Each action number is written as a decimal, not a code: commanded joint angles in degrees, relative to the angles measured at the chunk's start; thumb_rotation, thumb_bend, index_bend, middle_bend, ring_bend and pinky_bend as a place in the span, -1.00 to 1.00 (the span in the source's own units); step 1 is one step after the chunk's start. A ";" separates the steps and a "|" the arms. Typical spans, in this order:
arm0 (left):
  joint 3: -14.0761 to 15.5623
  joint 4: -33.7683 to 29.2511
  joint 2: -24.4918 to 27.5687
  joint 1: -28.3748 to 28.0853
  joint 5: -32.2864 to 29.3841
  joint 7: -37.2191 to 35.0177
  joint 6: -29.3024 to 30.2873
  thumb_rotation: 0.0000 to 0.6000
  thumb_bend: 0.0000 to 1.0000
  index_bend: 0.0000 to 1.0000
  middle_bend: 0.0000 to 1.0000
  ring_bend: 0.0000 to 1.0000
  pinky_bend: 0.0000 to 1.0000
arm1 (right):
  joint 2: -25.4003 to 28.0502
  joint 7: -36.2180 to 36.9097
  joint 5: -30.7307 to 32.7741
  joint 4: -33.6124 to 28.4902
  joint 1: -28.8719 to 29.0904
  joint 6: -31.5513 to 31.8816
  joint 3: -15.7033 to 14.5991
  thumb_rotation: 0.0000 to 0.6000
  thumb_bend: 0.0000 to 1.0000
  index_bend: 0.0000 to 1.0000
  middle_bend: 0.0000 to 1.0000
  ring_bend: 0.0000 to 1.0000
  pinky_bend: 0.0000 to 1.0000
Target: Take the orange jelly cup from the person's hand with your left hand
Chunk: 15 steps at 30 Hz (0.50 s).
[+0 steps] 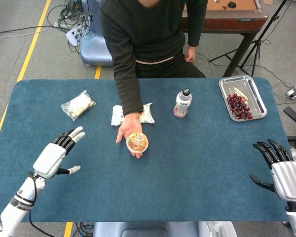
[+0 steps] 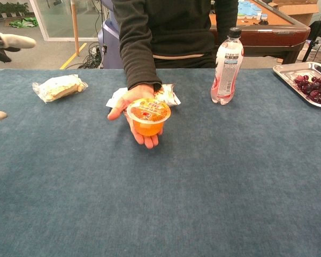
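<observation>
The orange jelly cup (image 1: 137, 142) (image 2: 147, 117) rests on the person's open palm (image 1: 128, 131) (image 2: 129, 101) over the middle of the blue table. My left hand (image 1: 53, 155) hovers above the table's left part, open with fingers spread, well to the left of the cup; only its fingertips (image 2: 13, 40) show at the chest view's left edge. My right hand (image 1: 281, 171) is open at the table's right front edge, holding nothing, and does not show in the chest view.
A wrapped snack (image 1: 78, 104) (image 2: 59, 87) lies at the back left. Another white packet (image 1: 121, 115) (image 2: 168, 95) sits behind the person's wrist. A pink drink bottle (image 1: 182, 102) (image 2: 226, 66) stands right of centre. A metal tray (image 1: 256, 98) (image 2: 287, 73) of red fruit is at the back right.
</observation>
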 commanded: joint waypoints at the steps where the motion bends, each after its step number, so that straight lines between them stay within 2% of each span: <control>1: -1.53 1.66 -0.42 -5.25 1.40 -2.73 -4.79 1.00 -0.65 -1.00 -1.00 -0.98 -0.82 | 0.49 -0.59 -0.23 -0.87 0.14 -0.16 -0.04 1.00 -0.78 -0.62 -0.65 -0.86 -0.65; 9: -2.88 3.50 -2.46 -15.07 2.52 -4.37 -13.30 1.00 -0.65 -1.00 -1.00 -1.00 -0.82 | 1.13 -1.72 -0.25 -2.21 0.09 -0.22 -0.16 1.00 -0.78 -0.62 -0.65 -0.86 -0.65; 15: -4.03 5.28 -5.65 -21.37 0.58 -1.18 -19.51 1.00 -0.65 -1.00 -1.00 -1.00 -0.82 | 0.75 -0.93 -0.12 -1.48 0.10 -0.41 -0.33 1.00 -0.78 -0.62 -0.65 -0.86 -0.65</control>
